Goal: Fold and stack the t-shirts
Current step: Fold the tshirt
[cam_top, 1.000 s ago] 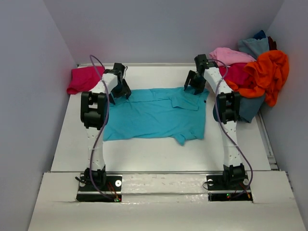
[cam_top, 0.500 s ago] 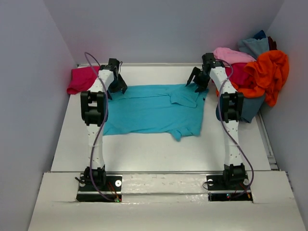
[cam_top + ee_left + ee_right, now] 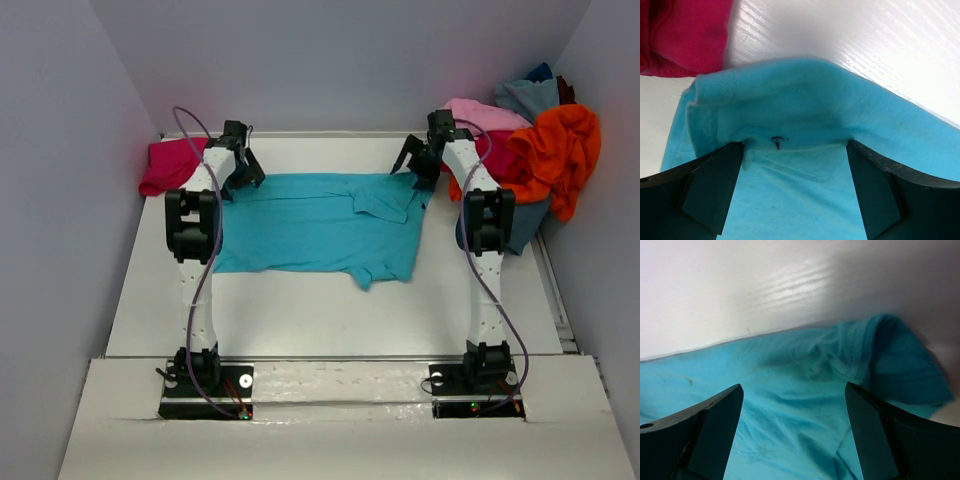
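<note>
A bright turquoise t-shirt (image 3: pixel 315 225) lies spread across the middle of the table, one sleeve folded over near its far right corner. My left gripper (image 3: pixel 240 170) hovers open over the shirt's far left corner. In the left wrist view the turquoise cloth (image 3: pixel 805 100) runs under the gripper (image 3: pixel 792 146), whose jaws stand wide apart. My right gripper (image 3: pixel 415 165) is open over the far right corner. The right wrist view shows rumpled cloth (image 3: pixel 800 365) below the gripper (image 3: pixel 792 386). A magenta-pink t-shirt (image 3: pixel 170 165) lies bunched at the far left.
A heap of t-shirts fills the far right corner: light pink (image 3: pixel 480 115), orange (image 3: pixel 560 150), crimson (image 3: pixel 495 155) and dusty blue (image 3: pixel 525 95). The magenta-pink shirt (image 3: pixel 685 35) lies just beyond the turquoise corner. Walls close in the table on three sides.
Both grippers moved toward the far wall, drawing the turquoise shirt's far edge straighter and farther back. Both sets of jaws have opened wider.
</note>
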You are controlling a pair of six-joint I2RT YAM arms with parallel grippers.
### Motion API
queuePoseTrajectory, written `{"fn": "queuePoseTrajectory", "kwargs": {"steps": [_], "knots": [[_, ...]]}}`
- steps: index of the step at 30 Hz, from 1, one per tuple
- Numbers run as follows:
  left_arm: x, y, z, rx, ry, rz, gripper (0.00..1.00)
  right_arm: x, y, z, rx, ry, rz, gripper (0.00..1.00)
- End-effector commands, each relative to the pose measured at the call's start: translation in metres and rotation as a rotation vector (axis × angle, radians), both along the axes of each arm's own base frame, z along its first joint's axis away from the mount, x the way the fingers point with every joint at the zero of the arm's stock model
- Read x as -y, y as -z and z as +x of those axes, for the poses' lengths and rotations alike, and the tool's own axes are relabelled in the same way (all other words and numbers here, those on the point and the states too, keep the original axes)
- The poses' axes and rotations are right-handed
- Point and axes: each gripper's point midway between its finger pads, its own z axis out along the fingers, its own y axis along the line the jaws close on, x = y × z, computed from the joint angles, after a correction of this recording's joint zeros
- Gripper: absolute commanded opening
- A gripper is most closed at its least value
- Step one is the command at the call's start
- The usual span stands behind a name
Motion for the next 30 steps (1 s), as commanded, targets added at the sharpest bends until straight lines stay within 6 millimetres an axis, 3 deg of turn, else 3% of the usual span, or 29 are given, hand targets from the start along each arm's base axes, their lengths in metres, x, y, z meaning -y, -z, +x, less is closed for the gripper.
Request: {"fn": "queuePoseTrajectory", "kwargs": {"steps": [1, 5, 8, 9, 13, 16, 17, 18, 20, 21, 23, 24, 25, 30], "knots": [[-0.011, -0.046, 0.012, 0.148, -0.012, 0.023, 0.99, 0.019, -0.066, 0.004, 0.154, 0.017, -0.043, 0.89], [-0.009, -0.071, 0.002, 0.172, -0.023, 0.059, 0.99, 0.021, -0.088, -0.005, 0.161, 0.017, -0.05, 0.9], [-0.007, -0.078, -0.009, 0.167, -0.023, 0.07, 0.99, 0.02, -0.097, -0.016, 0.159, 0.013, -0.044, 0.9], [-0.002, -0.09, -0.012, 0.189, -0.017, 0.074, 0.99, 0.013, -0.099, -0.019, 0.16, -0.003, -0.04, 0.9], [0.004, -0.102, -0.029, 0.183, -0.003, 0.093, 0.99, -0.007, -0.1, -0.043, 0.121, -0.046, -0.029, 0.9], [0.01, -0.106, -0.051, 0.152, 0.005, 0.103, 0.99, -0.027, -0.092, -0.075, 0.038, -0.101, -0.025, 0.89], [0.01, -0.097, -0.064, 0.116, 0.005, 0.094, 0.99, -0.033, -0.088, -0.084, 0.023, -0.121, -0.029, 0.88], [0.011, -0.106, -0.071, 0.132, 0.003, 0.078, 0.99, -0.036, -0.083, -0.104, -0.007, -0.135, -0.037, 0.88], [0.016, -0.103, -0.087, 0.121, 0.002, 0.06, 0.99, -0.052, -0.077, -0.13, -0.026, -0.178, -0.031, 0.87], [0.015, -0.098, -0.105, 0.108, -0.005, 0.045, 0.99, -0.052, -0.071, -0.153, -0.05, -0.183, -0.03, 0.86], [0.016, -0.085, -0.134, 0.073, -0.009, 0.014, 0.98, -0.058, -0.065, -0.178, -0.076, -0.195, 0.01, 0.85], [0.017, -0.083, -0.14, 0.078, -0.01, -0.003, 0.98, -0.055, -0.058, -0.2, -0.1, -0.195, 0.018, 0.84], [0.019, -0.066, -0.159, 0.028, -0.005, -0.021, 0.98, -0.054, -0.055, -0.211, -0.112, -0.196, 0.024, 0.84], [0.015, -0.063, -0.19, 0.04, -0.008, -0.038, 0.98, -0.033, -0.061, -0.256, -0.115, -0.188, -0.041, 0.82]]}}
